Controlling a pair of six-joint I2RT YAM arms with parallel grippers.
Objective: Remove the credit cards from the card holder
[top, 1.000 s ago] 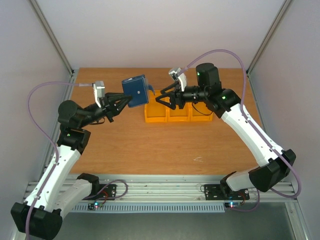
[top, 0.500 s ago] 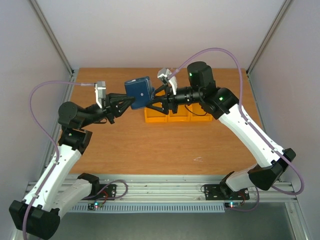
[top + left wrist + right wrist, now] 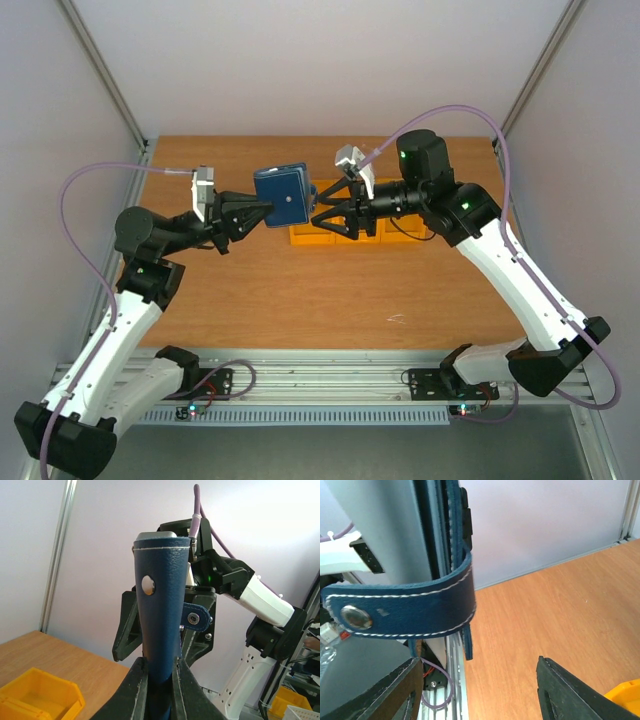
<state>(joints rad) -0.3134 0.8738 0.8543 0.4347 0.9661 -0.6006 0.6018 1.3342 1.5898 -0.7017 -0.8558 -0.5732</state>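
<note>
Gripping the dark card holder (image 3: 159,605) by its left edge, my left pincer (image 3: 159,669) is shut. My right pincer (image 3: 477,664) gapes empty at its floppy snap tab (image 3: 405,610), likely the best hold.

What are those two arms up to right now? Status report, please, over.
Left gripper shut on dark navy leather folding card holder, held in the air. Right gripper open, at its snap tab. No cards showing. Nothing in the way.
</note>
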